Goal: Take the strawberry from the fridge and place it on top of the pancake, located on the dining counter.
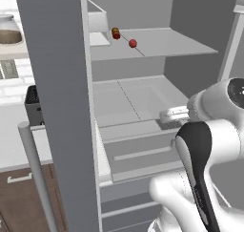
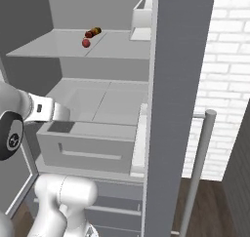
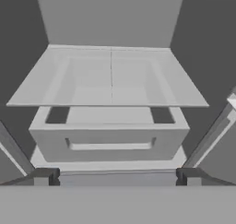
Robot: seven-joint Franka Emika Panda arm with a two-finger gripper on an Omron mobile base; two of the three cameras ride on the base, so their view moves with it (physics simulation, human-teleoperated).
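Claw [image 3: 118, 177] well below shelved strawberry [image 1: 133, 43]

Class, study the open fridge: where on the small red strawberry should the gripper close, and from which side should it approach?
Grip the strawberry across its round middle, coming in level from the fridge's open front. It sits alone near the front of the upper shelf, and a small row of red and orange pieces lies behind it, apart. The open gripper faces the drawer below, so it probably must rise first.
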